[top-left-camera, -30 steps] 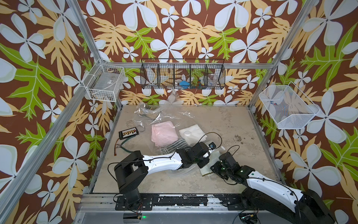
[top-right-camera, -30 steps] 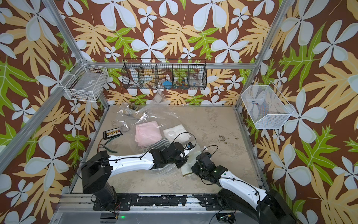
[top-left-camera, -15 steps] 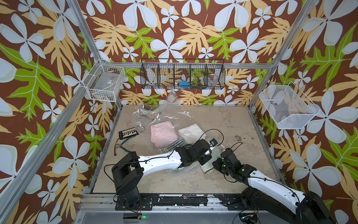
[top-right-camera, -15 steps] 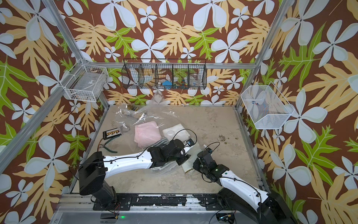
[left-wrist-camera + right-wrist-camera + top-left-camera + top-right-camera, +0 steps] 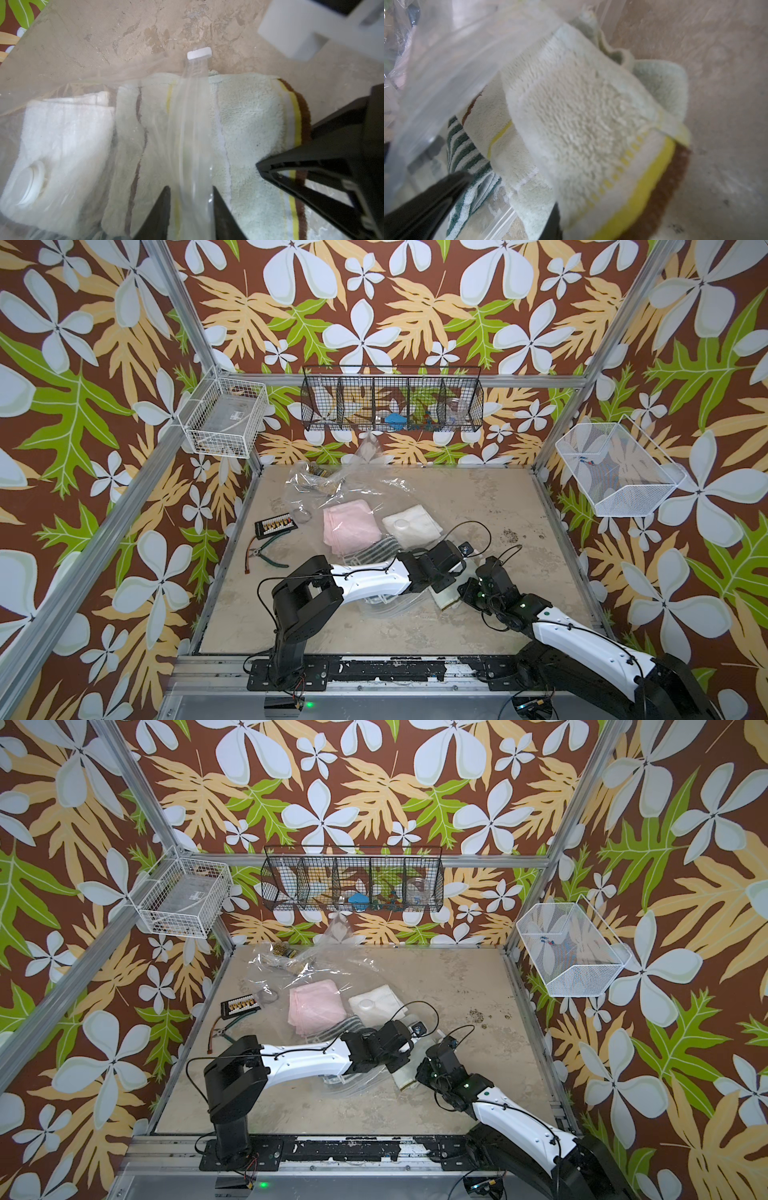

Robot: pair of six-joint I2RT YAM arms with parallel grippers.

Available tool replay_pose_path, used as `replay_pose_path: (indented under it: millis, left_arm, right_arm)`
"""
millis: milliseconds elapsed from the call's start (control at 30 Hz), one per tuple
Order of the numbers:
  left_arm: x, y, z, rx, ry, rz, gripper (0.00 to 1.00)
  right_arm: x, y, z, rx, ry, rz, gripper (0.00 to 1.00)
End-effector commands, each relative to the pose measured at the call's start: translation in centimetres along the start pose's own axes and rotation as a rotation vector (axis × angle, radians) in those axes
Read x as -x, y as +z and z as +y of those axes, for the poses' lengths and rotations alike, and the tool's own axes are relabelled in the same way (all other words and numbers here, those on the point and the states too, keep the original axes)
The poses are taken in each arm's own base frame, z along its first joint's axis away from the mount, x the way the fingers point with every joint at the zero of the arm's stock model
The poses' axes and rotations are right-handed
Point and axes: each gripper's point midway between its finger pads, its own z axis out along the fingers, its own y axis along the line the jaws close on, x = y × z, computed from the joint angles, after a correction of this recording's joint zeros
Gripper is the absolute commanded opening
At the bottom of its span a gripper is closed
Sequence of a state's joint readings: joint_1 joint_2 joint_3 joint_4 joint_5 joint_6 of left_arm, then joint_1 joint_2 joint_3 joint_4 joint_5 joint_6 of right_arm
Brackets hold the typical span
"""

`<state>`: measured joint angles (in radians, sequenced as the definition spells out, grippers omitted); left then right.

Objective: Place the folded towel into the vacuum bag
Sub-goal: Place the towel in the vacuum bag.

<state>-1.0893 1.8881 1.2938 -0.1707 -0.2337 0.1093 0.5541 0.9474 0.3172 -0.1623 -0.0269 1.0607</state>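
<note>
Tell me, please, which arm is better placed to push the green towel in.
Likely right: the right end effector grips the pale green folded towel; the left end effector holds the zip edge of the transparent plastic vacuum bag.

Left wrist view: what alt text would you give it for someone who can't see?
A clear zip strip of the vacuum bag, ending in a small white slider, runs between the two black tips of the left tool. Beneath lies a pale green striped towel, beside a white towel inside the bag.
</note>
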Motion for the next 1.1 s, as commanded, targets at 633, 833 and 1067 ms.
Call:
replay_pose_path:
  millis: [633,833,1067]
  left_arm:
    - [3.7,-2.2,-1.7,-0.132,0.015,-0.108,0.0]
    - [4.1,-2.5,-2.0,-0.149,0.006,-0.116,0.0]
    - [3.9,-3.4,-1.3,-0.128,-0.024,-0.123,0.05]
  right_arm:
    - [7.0,1.8,7.0,0.255,-0.083,-0.31,0.04]
    - [7.9,2.9,8.3,0.312,-0.074,-0.353,0.06]
    - [7.3,4.3,8.2,0.294,-0.071,-0.298,0.25]
